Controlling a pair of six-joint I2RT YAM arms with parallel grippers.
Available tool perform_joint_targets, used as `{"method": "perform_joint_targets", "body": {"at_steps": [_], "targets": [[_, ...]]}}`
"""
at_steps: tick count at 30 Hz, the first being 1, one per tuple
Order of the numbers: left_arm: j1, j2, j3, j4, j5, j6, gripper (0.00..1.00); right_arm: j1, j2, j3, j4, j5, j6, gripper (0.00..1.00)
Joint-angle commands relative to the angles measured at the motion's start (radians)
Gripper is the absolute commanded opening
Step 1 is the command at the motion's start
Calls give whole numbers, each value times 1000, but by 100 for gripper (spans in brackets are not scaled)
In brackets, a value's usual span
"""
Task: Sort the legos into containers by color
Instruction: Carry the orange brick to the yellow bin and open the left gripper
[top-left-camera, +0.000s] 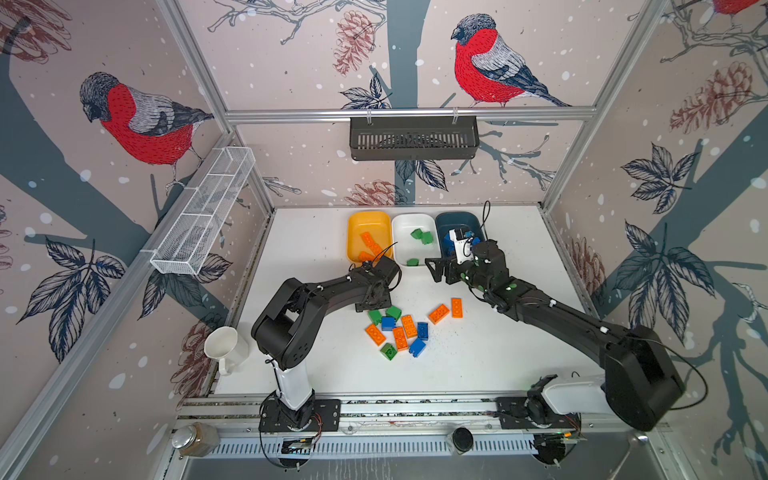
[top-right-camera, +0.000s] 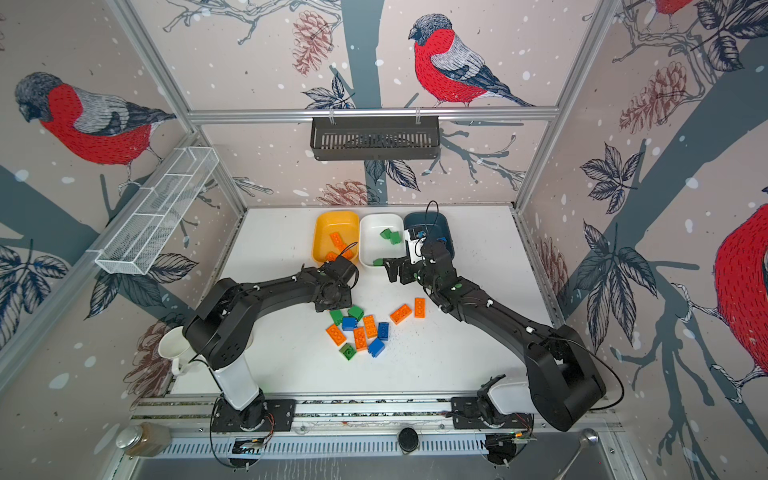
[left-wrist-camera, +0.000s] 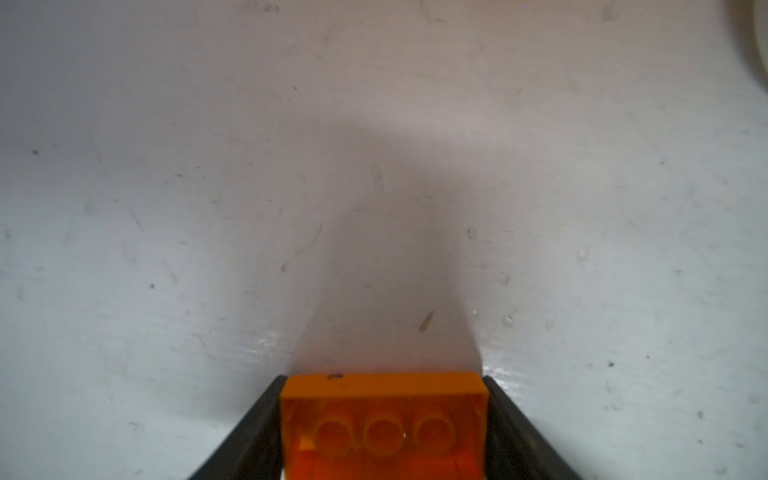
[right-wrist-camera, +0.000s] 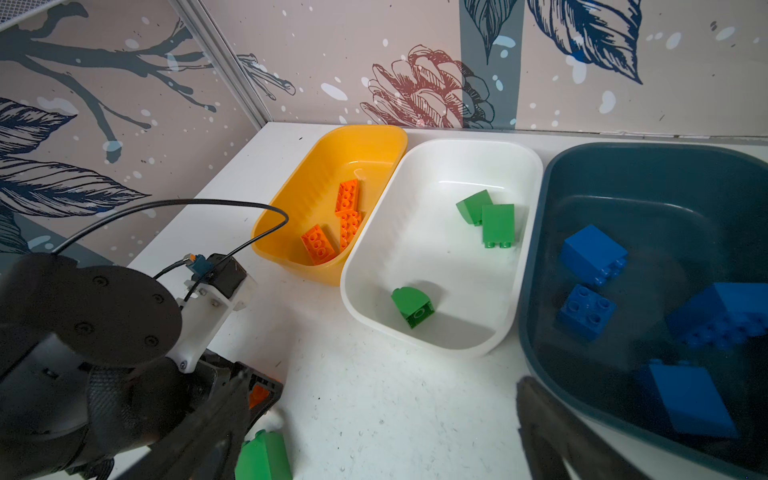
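While its hollow underside shows, left fingers (left-wrist-camera: 255, 436) clamp an orange brick (left-wrist-camera: 382, 419); right fingers (right-wrist-camera: 552, 432) gape.

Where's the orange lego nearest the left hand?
Left wrist view: the orange lego sits between the fingers of the left hand, both touching it; in both top views that hand is left of centre, beside a green lego.

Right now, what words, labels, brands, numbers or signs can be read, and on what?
None can be read. The orange lego, yellow-orange tub, white tub and teal tub carry no print that shows; any marking on the circuit board at the front rail is too small to read.
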Motion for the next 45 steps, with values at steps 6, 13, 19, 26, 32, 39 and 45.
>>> {"method": "perform_joint_targets", "body": {"at_steps": [6,13,19,26,32,39,45], "targets": [[3,-27,48,-24,-25,34,57,1,11,16,-21,26,2,100],[43,-65,145,-22,-60,92,56,0,0,-1,1,146,73,100],[83,-74,211,23,-84,121,56,3,-9,-13,-3,142,42,100],[151,2,364,54,-87,182,56,5,-8,-3,-24,117,20,100],[195,94,465,76,-86,206,57,7,-7,-7,-35,123,54,99],[233,248,612,55,-64,241,59,13,-19,-22,-61,140,61,99],[239,341,755,-33,-87,260,63,28,-39,-47,-58,162,60,99]]}}
